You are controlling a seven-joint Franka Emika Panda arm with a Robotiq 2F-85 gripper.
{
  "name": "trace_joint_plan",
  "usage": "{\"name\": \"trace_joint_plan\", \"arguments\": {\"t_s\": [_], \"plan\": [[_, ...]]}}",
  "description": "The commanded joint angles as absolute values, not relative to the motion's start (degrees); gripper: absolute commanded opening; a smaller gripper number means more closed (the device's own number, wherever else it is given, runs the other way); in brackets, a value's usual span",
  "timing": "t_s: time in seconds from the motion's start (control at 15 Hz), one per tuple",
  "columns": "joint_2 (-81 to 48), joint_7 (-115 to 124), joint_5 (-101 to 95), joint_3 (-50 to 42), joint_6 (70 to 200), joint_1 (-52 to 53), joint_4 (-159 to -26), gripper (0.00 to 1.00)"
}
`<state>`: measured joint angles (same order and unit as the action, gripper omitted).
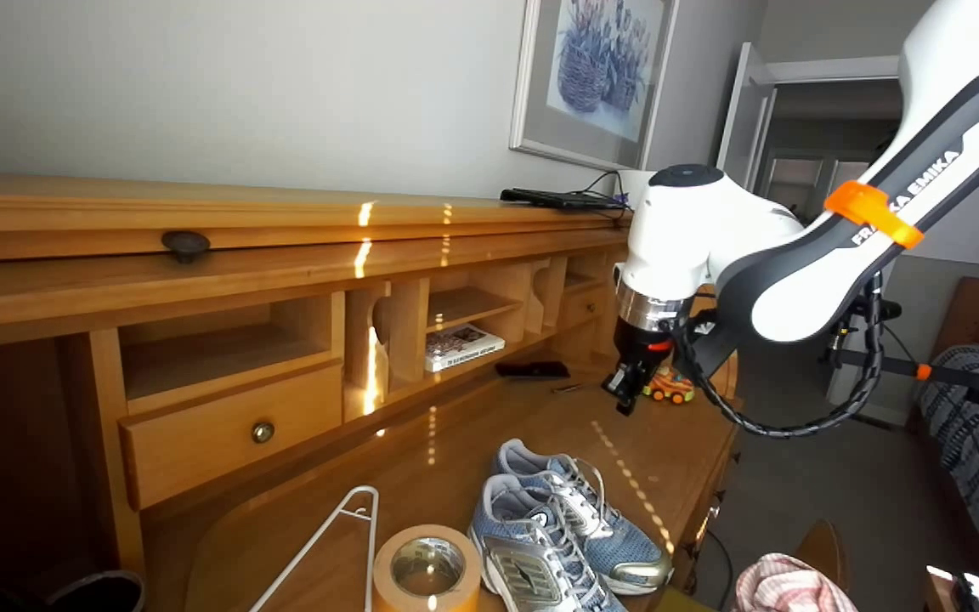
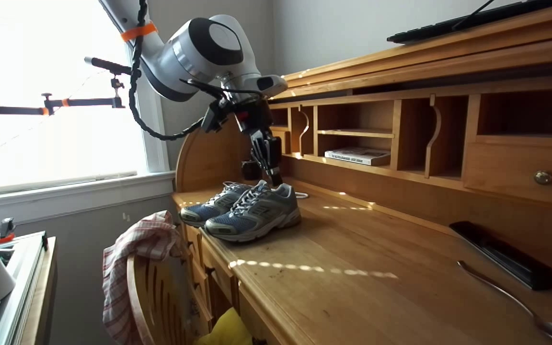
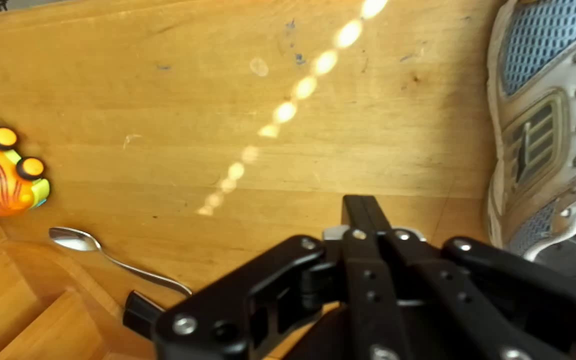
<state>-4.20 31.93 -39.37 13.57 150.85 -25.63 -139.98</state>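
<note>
Has the fingers [image 3: 353, 212] clenched, tip flush against tip, in the air above the table [image 3: 168, 165]. Hangs between a pair of sneakers [image 1: 574, 514] and a spoon [image 3: 79, 241], with an orange toy car [image 3: 3, 182] beyond the spoon. In both exterior views, sees the sneakers upright on their soles, close side by side, long axes roughly parallel. In an exterior view, finds the toes [image 1: 638, 565] aimed near and right, with heels far and left. In an exterior view, finds the same toes [image 2: 219, 227] pointing left and slightly near, at the open edge of the table, with heels toward the pigeonholes [image 2: 355, 125]. Notes blue mesh over the forefoot, silver and grey panels along the sides, pale laces with a loose loop, a grey lining, whitish soles and shiny toe caps. In an exterior view, just left of the sneakers, shows a roll of tan tape [image 1: 382, 568], with a white hanger [image 1: 372, 544] farther left.
</note>
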Motion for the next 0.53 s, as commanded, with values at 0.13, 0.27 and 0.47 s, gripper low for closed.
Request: {"name": "trace_joint_plan", "arguments": {"t_s": [0.13,0.27,0.47], "plan": [[4.9,11.3,-17.2,7.6,137.5,-16.5,-139.3,0.00],[7.4,8.4,-15.4,4.5,132.2,-13.2,-137.9,0.00],[10.3,8.7,-15.8,1.6,127.7,-10.6,-136.5,0.28]]}}
